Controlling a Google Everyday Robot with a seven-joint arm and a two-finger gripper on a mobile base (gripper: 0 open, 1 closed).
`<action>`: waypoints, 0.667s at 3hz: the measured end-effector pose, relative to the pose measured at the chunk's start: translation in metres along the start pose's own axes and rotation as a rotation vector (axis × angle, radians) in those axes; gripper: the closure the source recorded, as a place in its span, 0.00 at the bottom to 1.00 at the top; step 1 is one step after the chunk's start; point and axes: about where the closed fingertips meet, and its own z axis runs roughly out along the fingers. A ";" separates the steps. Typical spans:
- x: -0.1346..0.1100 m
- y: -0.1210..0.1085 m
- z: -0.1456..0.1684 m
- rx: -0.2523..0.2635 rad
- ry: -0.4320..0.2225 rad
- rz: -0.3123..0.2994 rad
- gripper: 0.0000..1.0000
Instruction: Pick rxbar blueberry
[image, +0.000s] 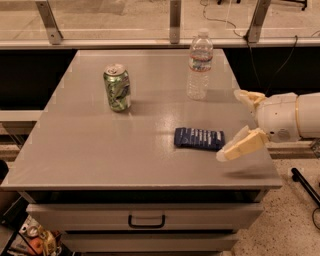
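The rxbar blueberry is a flat dark navy bar with rows of white text. It lies on the grey table, right of the middle. My gripper comes in from the right edge of the view, just right of the bar. It is open, with one cream finger low beside the bar's right end and the other finger farther back. It holds nothing.
A green soda can stands upright at the back left of the table. A clear water bottle stands at the back right, behind the bar. A drawer with a handle sits below the table's front edge.
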 end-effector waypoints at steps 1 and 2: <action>0.000 -0.002 0.011 -0.008 0.005 0.038 0.00; 0.001 -0.001 0.021 -0.018 0.028 0.082 0.00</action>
